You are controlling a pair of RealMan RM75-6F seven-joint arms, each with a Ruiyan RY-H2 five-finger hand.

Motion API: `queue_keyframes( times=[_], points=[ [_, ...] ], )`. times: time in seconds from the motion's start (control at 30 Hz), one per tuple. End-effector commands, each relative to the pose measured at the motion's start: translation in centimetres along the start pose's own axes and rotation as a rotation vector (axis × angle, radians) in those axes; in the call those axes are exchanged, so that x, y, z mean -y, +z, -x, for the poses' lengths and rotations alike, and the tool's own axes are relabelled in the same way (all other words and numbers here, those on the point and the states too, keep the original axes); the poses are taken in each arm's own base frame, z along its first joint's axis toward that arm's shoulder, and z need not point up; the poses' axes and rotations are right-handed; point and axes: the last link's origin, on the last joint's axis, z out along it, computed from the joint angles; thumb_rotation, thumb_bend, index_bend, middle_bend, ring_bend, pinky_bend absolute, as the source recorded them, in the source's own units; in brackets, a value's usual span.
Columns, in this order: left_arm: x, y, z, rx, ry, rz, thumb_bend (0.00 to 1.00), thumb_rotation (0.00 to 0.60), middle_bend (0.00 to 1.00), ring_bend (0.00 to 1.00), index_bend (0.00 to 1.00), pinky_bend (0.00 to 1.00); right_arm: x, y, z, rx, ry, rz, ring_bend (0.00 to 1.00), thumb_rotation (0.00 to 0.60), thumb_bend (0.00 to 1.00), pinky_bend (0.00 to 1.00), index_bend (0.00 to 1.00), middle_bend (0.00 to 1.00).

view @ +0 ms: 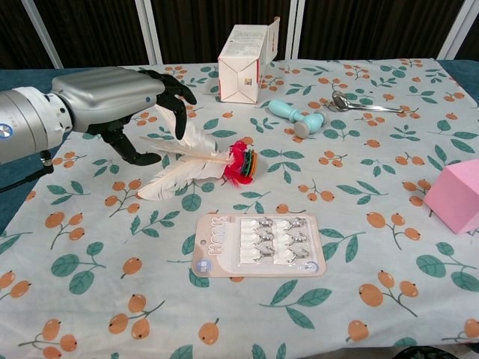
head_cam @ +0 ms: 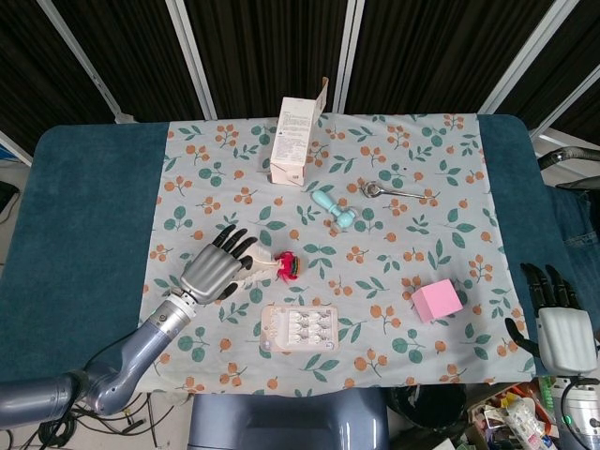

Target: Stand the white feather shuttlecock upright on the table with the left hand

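The white feather shuttlecock [view: 196,161] lies on its side on the floral cloth, its red and green base [view: 244,161] pointing right. In the head view its base [head_cam: 287,265] shows just right of my left hand [head_cam: 215,269], which covers most of the feathers. My left hand [view: 120,101] hovers over the feather end, fingers spread and curved down around the feathers, holding nothing. My right hand [head_cam: 561,329] rests open at the table's right front edge, far from the shuttlecock.
A card of small hooks [view: 258,245] lies just in front of the shuttlecock. A white carton [view: 244,54] stands at the back. A teal roller [view: 299,117], a metal spoon [view: 367,105] and a pink block [view: 458,194] lie to the right.
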Motion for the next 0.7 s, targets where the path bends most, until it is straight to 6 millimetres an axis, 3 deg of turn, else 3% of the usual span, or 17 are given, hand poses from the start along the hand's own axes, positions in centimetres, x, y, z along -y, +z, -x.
queue_keyframes(
  times=[0.03,0.7],
  points=[
    [-0.13,0.15,-0.01,-0.005,-0.001,0.001,0.32,0.600,0.13,0.00,0.44,0.00,-0.04,0.00,-0.03,0.000,0.001,0.001,0.03,0.600,0.19,0.14,0.00,0.08],
    [-0.09,0.48,0.20,-0.028,-0.011,-0.003,0.39,0.600,0.17,0.00,0.53,0.00,-0.11,0.02,-0.14,-0.002,0.003,0.003,0.03,0.600,0.19,0.14,0.00,0.08]
  ],
)
